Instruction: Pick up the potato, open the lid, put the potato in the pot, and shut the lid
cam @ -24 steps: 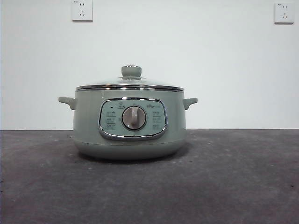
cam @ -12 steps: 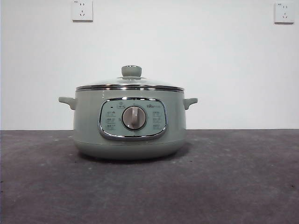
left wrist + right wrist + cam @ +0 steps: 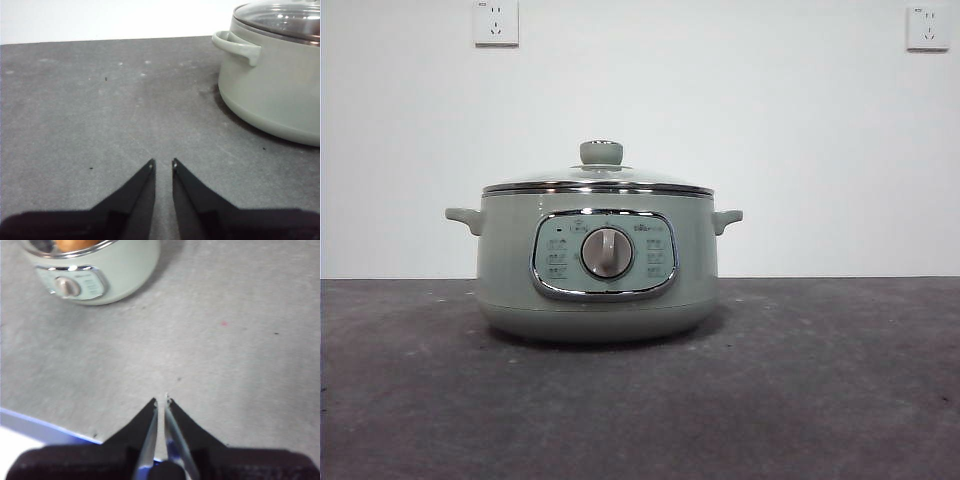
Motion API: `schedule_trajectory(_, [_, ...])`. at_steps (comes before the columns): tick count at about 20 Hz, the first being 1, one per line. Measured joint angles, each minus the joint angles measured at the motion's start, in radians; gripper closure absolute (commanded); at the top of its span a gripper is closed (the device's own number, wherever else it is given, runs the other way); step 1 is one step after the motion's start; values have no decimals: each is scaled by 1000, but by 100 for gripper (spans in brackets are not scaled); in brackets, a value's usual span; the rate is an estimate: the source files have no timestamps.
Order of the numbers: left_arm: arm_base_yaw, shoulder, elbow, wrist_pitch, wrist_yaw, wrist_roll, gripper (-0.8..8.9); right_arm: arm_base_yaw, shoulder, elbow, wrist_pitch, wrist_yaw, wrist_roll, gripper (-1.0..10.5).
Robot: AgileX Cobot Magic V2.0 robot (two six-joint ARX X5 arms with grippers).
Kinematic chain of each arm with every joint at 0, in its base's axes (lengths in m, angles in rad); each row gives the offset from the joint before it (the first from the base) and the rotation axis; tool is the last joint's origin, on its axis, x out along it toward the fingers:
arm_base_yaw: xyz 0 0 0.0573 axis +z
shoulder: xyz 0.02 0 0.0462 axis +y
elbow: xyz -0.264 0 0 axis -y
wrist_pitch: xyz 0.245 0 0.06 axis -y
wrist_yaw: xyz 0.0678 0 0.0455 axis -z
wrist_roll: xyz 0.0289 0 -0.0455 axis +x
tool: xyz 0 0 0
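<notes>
- Two white wall sockets (image 3: 496,22) sit high on a plain white wall (image 3: 800,150), one near each upper corner of the front view.
- Below the wall runs a dark grey, faintly speckled bench (image 3: 820,380); in the right wrist view one edge of it shows, with a pale blue strip along it.
- The pot (image 3: 598,262) stands on the bench in the middle of the front view, its chrome-framed control panel and silver dial (image 3: 607,252) facing the camera, a small handle (image 3: 463,217) out at each side.
- The lid (image 3: 599,180) rests flat on the pot's rim, closed, with its pale green knob (image 3: 601,152) upright on top.
- The potato (image 3: 76,244) lies inside the pot; the right wrist view shows a slice of its orange-brown skin through the glass lid.
- The left tool (image 3: 162,164) hovers low over bare bench beside the pot, well apart from it, on the side of one handle; its black jaws are nearly together with a thin gap between the tips, and they hold nothing.
- The right tool (image 3: 161,401) hangs higher, over bare bench in front of the pot's control panel and well apart from it; its jaws are almost closed and hold nothing.
- Neither tool shows in the front view.
</notes>
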Motion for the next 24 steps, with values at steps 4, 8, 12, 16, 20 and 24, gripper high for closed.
schedule_trajectory(4, [0,6,0,0,0,0,754,-187,-41,-48,86,10,-51,917])
schedule_trajectory(8, [0,7,0,1,0,0,754,-439,-193,-339,595,-52,-186,917])
schedule_trajectory(12, [0,8,0,1,0,0,754,-618,-413,-740,1028,-183,-291,917])
schedule_trajectory(16, [0,8,0,1,0,0,754,-676,-545,-945,1059,-185,-304,917])
schedule_trajectory(20, [0,8,0,1,0,0,754,-676,-557,-1006,1065,-185,-309,917])
schedule_trajectory(24, [0,8,0,2,0,0,754,-676,-574,-1045,1050,-185,-315,917])
